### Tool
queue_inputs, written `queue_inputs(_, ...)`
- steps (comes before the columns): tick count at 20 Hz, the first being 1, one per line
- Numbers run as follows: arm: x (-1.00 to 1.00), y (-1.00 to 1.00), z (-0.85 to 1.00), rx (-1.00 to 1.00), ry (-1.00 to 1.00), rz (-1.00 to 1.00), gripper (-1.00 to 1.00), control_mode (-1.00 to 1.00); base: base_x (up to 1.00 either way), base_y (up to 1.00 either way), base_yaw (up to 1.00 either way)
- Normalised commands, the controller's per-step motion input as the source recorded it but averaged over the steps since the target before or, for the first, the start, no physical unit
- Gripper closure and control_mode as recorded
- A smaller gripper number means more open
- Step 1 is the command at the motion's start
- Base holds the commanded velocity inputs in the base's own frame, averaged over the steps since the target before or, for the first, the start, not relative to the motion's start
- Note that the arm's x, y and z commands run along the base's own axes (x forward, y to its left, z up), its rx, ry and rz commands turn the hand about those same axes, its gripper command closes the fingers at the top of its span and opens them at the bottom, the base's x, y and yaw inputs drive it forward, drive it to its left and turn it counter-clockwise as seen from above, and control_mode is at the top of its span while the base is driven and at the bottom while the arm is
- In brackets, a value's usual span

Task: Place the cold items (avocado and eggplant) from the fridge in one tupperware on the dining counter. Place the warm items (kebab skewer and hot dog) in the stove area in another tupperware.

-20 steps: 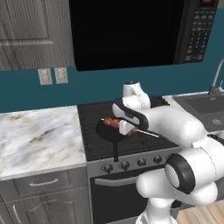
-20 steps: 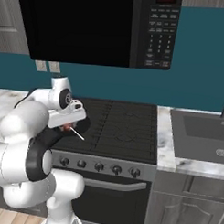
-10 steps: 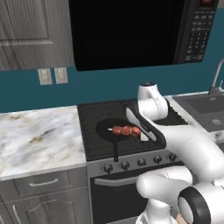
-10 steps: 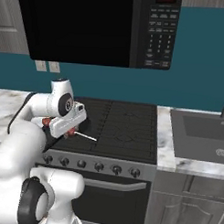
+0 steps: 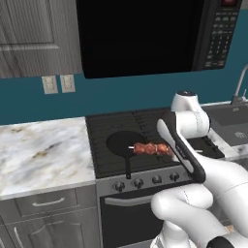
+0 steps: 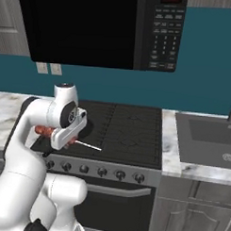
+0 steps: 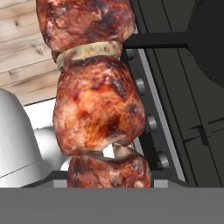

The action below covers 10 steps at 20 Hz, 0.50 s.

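My gripper (image 5: 164,149) is shut on the kebab skewer (image 5: 150,148), several browned meat chunks on a thin stick, held level just above the stove front. A black pan (image 5: 124,143) sits on the left burner just behind and left of it. In the right base view the meat (image 6: 41,130) shows left of the hand and the bare stick (image 6: 88,145) juts right. Up close, the kebab skewer (image 7: 98,113) fills the hand view and sits between the fingertips. The hot dog, avocado, eggplant and tupperware are out of view.
The black stove (image 5: 145,126) has a row of knobs (image 5: 138,183) along its front. A microwave (image 5: 145,34) hangs overhead. A marble counter (image 5: 43,155) lies to the left and a sink (image 6: 206,134) to the right. Wooden floor (image 7: 26,65) shows below the hand.
The hand has swung right and toward the stove's front edge, carrying the kebab skewer off the pan. The pan has stayed in place.
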Motion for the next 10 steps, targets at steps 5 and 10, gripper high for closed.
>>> queue_inputs(5, -0.09, 0.0, -0.03, -0.11, 0.03, 0.0, 1.0, -1.0, 0.0, 0.0, 0.0)
queue_inputs(10, 0.0, 0.0, -0.01, 0.0, 0.0, 0.0, 1.0, -1.0, 0.0, 0.0, 0.0)
